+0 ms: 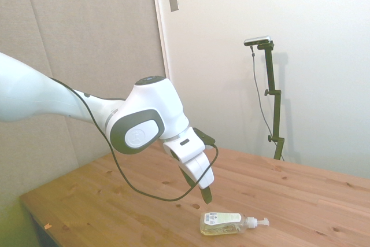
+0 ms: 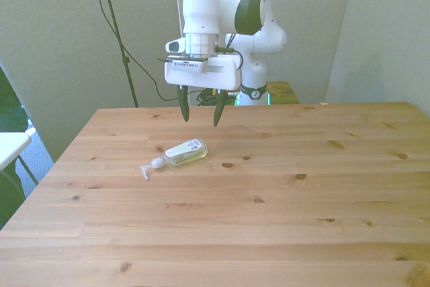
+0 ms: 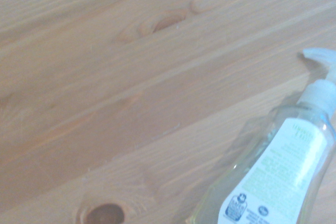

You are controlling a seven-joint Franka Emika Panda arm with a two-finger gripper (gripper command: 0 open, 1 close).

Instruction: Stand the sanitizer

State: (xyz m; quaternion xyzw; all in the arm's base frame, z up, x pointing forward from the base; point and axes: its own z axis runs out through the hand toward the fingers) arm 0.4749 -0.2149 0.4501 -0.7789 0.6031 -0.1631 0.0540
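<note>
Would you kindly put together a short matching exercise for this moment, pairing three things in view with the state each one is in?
Column one:
1. sanitizer
2. gripper
3. table

Column two:
a. open, hanging in the air above the wood
b. lying on its side, label facing up
c. bare pale wood with dark knots

Right pairs: 1-b, 2-a, 3-c. The sanitizer's white pump points toward the front view's left, and nothing touches the bottle.
</note>
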